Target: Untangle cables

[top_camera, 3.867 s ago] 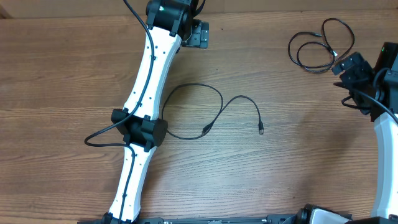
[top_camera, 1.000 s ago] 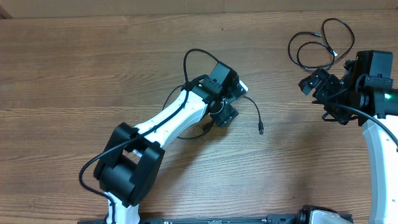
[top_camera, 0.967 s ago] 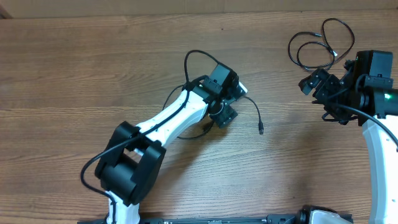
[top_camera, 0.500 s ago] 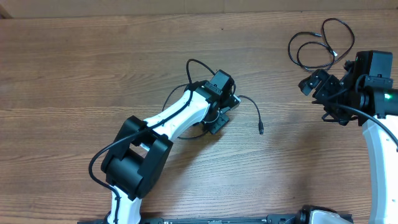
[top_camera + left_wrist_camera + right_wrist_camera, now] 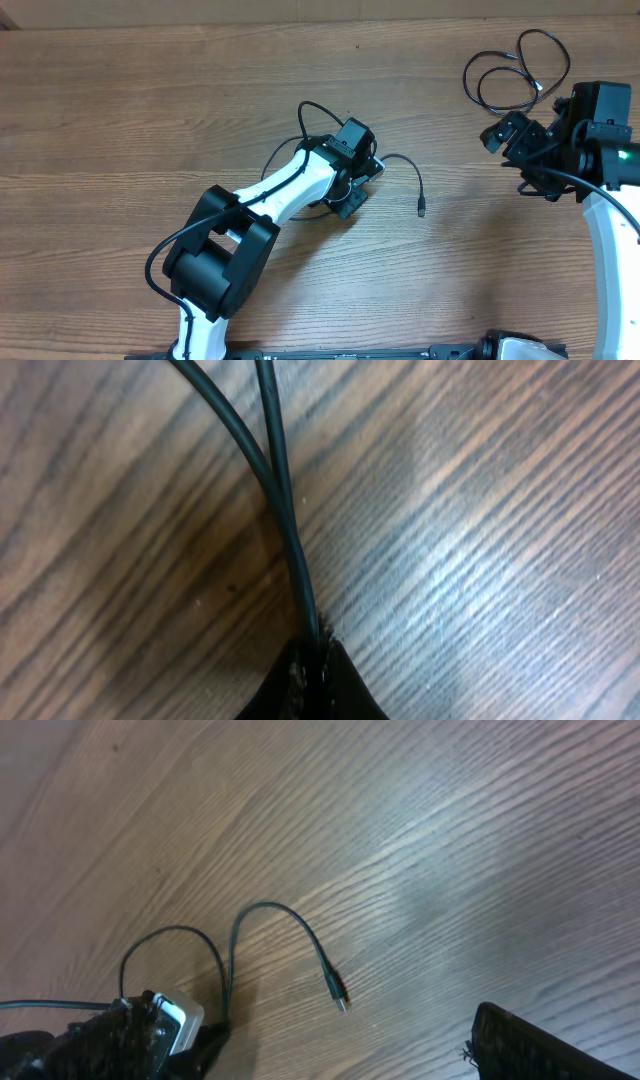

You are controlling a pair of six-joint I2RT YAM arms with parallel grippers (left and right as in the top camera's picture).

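Cables (image 5: 408, 166): two thin black cords lying on the bench (image 5: 120, 120), well apart from each other.
Mid-bench cord (image 5: 290, 925): arcs out to the right of the left tool (image 5: 352, 190) and ends in a free plug (image 5: 420, 210).
Coiled cord (image 5: 520, 75): looped at the far right corner.
Left tool state: clamped fully together on the mid-bench cord; in the wrist view, two strands (image 5: 283, 530) run side by side into the closed tips.
Right tool (image 5: 505, 135): spread wide, holding nothing, hovering just beside the coiled cord without touching it.
Likely step: a pull to draw the mid-bench loop open.
Risk, tightening: both strands pinched at once, so a pull could cinch the crossing rather than free it.
Risk, slip: thin cord held only at the fingertips; could slide out under a quick lift.
Risk, snag: arm wire (image 5: 310, 108) loops close above the cord and could catch it during a sweep.
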